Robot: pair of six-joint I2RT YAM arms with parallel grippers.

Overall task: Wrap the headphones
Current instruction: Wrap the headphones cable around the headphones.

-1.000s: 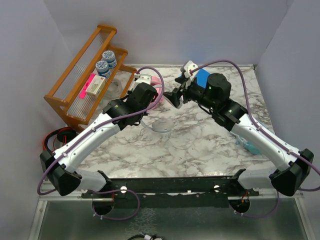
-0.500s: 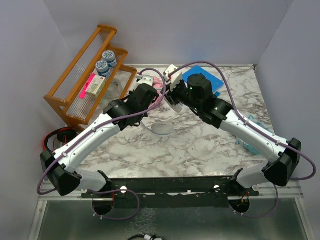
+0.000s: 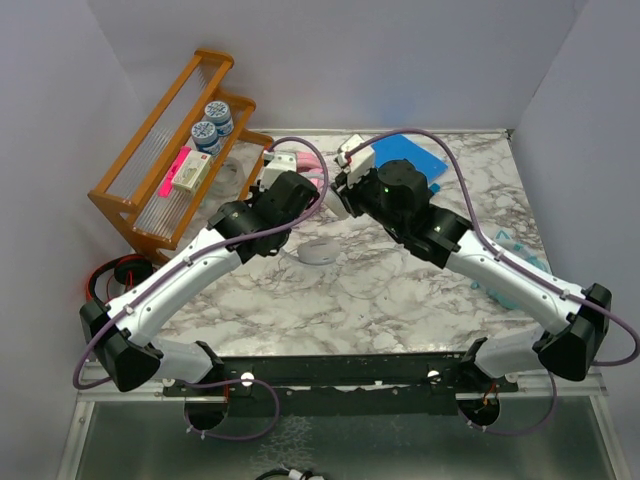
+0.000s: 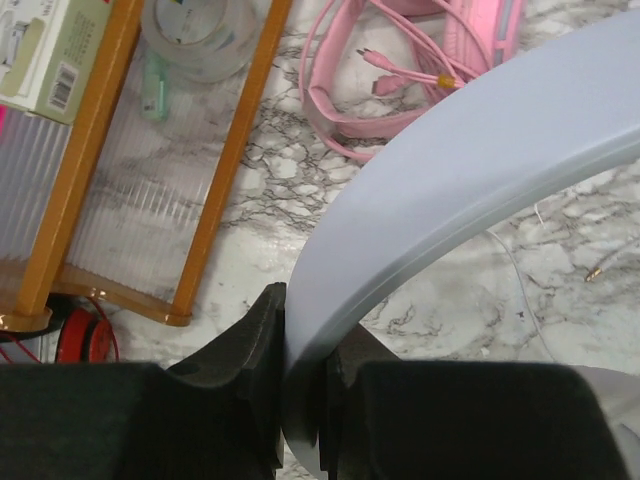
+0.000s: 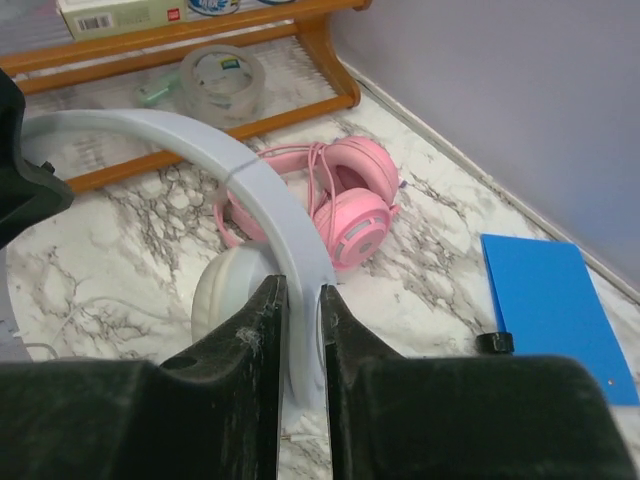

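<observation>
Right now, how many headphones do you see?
3 sure: white headphones, held mid-table; pink headphones behind them; red-black headphones off the table's left edge. Teal bits by the right arm may be a fourth.

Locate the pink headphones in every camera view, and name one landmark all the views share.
Top external: pink headphones at the table's rear centre, mostly hidden behind the left arm's wrist.
Left wrist: top middle to right, beyond the white headband.
Right wrist: picture centre, just past the white headband.
Shared landmark: the wooden rack.
</observation>
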